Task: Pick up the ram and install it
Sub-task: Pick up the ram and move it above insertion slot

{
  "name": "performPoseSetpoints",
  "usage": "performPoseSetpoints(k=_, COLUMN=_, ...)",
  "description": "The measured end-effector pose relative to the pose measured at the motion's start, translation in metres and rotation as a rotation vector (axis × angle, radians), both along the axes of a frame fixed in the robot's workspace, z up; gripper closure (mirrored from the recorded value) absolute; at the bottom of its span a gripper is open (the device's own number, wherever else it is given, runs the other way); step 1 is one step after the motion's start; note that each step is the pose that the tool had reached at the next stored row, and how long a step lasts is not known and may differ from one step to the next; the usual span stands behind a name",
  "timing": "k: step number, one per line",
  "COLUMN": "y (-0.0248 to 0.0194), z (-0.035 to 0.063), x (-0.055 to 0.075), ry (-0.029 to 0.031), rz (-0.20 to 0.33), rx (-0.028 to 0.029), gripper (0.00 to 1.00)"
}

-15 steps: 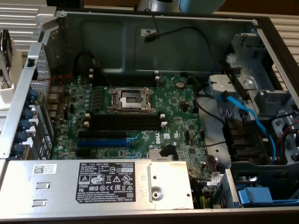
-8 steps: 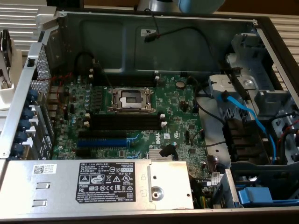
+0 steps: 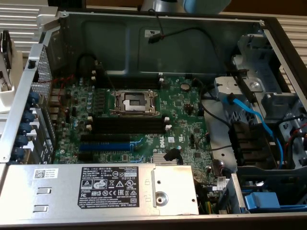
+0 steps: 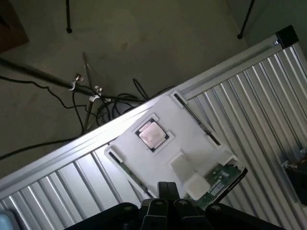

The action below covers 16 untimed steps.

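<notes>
Hovering over a white tray (image 4: 177,129) on the ribbed metal table (image 4: 259,91), the claw (image 4: 163,203) shows as a dark cluster in the wrist view. It is fully shut, and nothing can be seen gripped in it. The thing closest to the claw is a green board with dark chips at the tray's corner, just ahead and off to one side. It seems partly tucked under a white block (image 4: 196,184), so only its end shows. The long narrow slots along the tray's two sides look meant to keep the ram sticks at a fixed spot where the claw can find them. Farther from the claw, a processor chip (image 4: 152,135) sits in a square recess at the tray's middle, kept apart from the ram in the same way.

Well away from the claw, the exterior view has the computer case (image 3: 158,33) lying open with its motherboard (image 3: 187,120) facing up. This leaves the long black slots (image 3: 127,125) reachable from above. They look unfilled, with their white end latches (image 3: 168,127) showing. By my judgement the ram is not yet picked up, let alone installed. A grey-blue part of the arm (image 3: 192,5) stands past the case's far wall.
</notes>
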<state>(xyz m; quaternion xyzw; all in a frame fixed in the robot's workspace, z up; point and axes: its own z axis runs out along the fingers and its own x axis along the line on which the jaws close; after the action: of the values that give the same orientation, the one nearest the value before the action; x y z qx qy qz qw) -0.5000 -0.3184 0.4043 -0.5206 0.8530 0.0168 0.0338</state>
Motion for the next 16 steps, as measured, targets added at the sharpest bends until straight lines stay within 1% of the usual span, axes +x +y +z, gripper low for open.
performPoseSetpoints(k=16, y=0.0, z=0.0, x=0.0, ry=0.0043, rz=0.291, rx=-0.0065, gripper=0.9)
